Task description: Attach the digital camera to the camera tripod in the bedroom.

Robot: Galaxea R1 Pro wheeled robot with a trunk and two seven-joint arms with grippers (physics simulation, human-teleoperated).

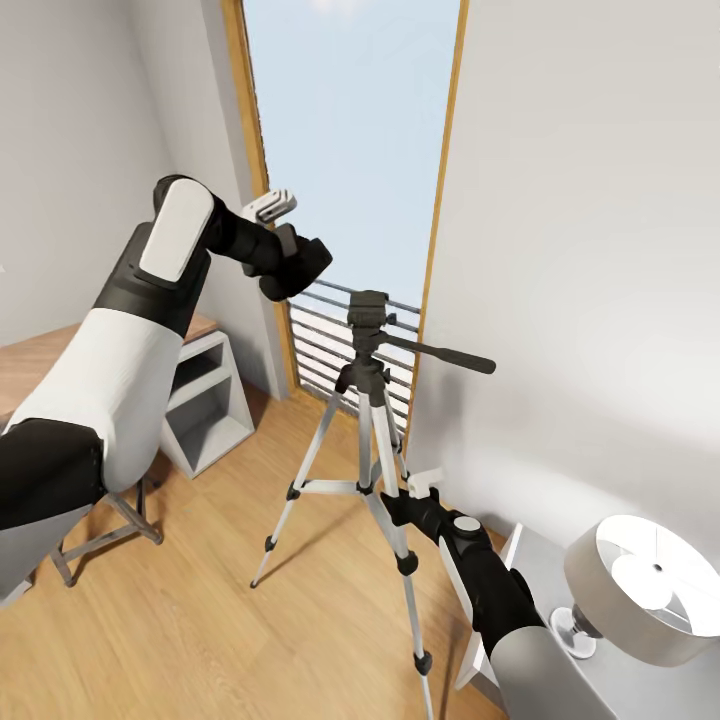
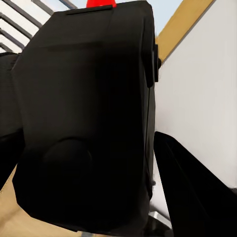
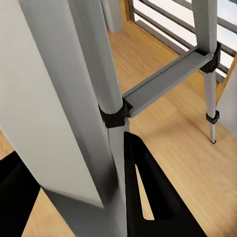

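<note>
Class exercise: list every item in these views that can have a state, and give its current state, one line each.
digital camera: held in the left end effector, raised up and left of the tripod head, not yet mounted.
camera tripod: standing on the wood floor, legs spread, head bare, handle pointing right.
left end effector: shut on the camera.
right end effector: closed around a tripod leg.
table lamp: upright on the grey table.
</note>
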